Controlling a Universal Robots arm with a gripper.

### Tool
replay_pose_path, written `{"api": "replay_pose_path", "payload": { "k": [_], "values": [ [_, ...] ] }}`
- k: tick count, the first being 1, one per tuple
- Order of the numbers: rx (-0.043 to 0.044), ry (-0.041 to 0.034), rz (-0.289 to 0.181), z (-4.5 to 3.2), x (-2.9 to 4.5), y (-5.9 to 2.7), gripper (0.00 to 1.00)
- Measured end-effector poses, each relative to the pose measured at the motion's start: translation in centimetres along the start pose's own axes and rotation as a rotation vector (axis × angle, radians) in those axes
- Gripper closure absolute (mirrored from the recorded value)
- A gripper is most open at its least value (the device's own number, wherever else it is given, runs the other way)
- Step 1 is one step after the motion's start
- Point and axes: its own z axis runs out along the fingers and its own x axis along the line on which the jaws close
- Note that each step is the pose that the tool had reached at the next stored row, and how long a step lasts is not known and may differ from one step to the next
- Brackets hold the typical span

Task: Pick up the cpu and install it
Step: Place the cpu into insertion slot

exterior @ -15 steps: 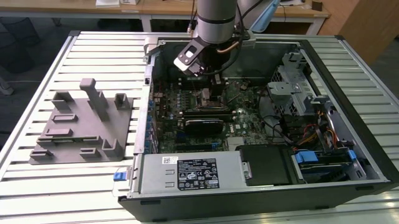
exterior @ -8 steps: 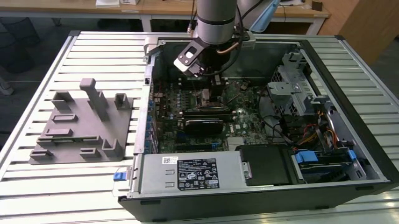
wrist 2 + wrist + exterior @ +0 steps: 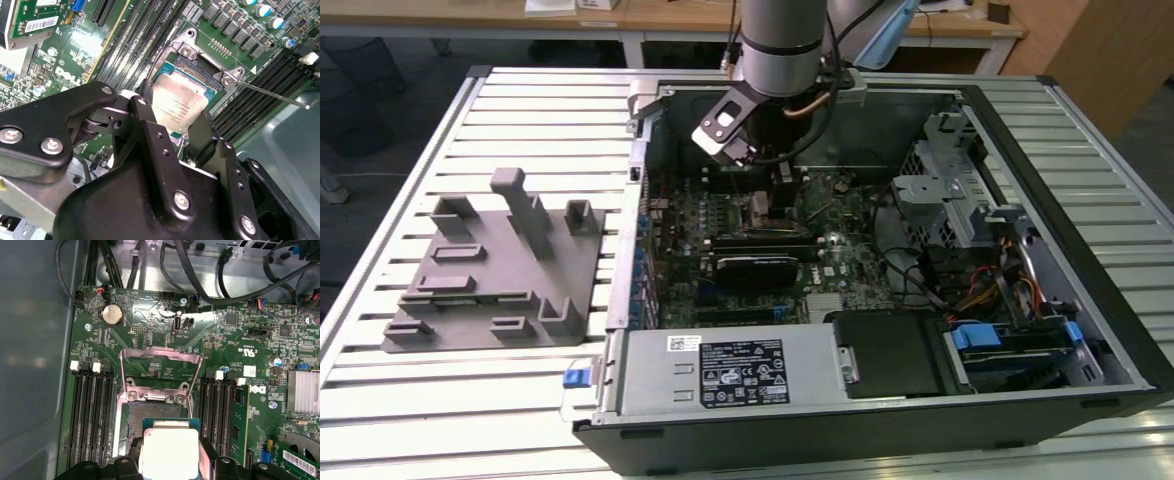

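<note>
The cpu (image 3: 179,102), a flat square chip with a pale silver top, sits between two black fingers (image 3: 145,117) of my gripper (image 3: 173,114), which is shut on its edges. In the first wrist view the cpu (image 3: 170,450) hangs over one edge of the open socket (image 3: 152,412), with the metal load plate (image 3: 160,365) swung up behind it. My gripper (image 3: 171,457) grips the chip from both sides. In the exterior view the gripper (image 3: 771,180) is lowered inside the computer case, just over the motherboard socket (image 3: 767,210). Whether the chip touches the socket is unclear.
The socket lever (image 3: 270,93) sticks out to one side. Memory slots (image 3: 92,410) flank the socket. The open case (image 3: 1067,250) holds cables, drive bays and a power supply (image 3: 734,372). A grey plastic fixture (image 3: 494,270) lies on the slatted table at the exterior view's left.
</note>
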Motion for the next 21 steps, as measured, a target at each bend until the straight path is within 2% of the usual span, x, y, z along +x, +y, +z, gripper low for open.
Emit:
{"api": "replay_pose_path", "payload": {
  "k": [11, 21],
  "values": [
    [-0.0001, 0.0001, 0.000, 0.30, 0.03, -0.03, 0.47],
    [0.0001, -0.0001, 0.001, 1.40, 0.53, 0.00, 0.47]
  ]
}}
